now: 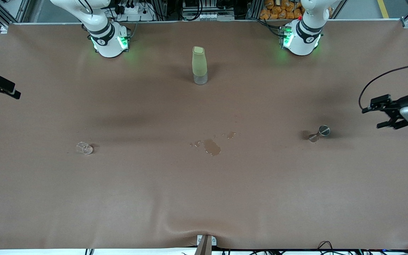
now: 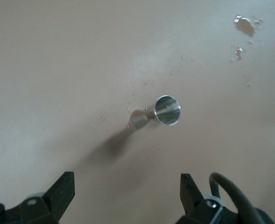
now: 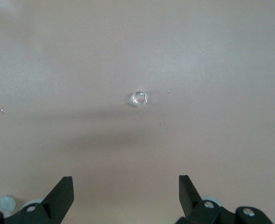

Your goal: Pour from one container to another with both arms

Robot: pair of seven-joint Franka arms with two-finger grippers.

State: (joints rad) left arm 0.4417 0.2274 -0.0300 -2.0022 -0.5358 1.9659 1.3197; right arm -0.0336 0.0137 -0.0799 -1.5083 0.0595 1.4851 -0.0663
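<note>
A small metal jigger (image 1: 320, 133) (image 2: 167, 110) is on the brown table toward the left arm's end. A small clear glass (image 1: 84, 148) (image 3: 139, 98) is toward the right arm's end. My left gripper (image 1: 374, 117) (image 2: 128, 183) hangs open above the table's edge at its own end, apart from the jigger, with nothing between its fingers. My right gripper (image 1: 11, 92) (image 3: 126, 184) hangs open above the table's edge at the right arm's end, apart from the glass and holding nothing.
A tall pale green bottle with a clear base (image 1: 199, 65) stands mid-table between the two arm bases. A puddle of spilled liquid (image 1: 211, 146) (image 2: 244, 25) with small drops around it lies in the middle, between the jigger and the glass.
</note>
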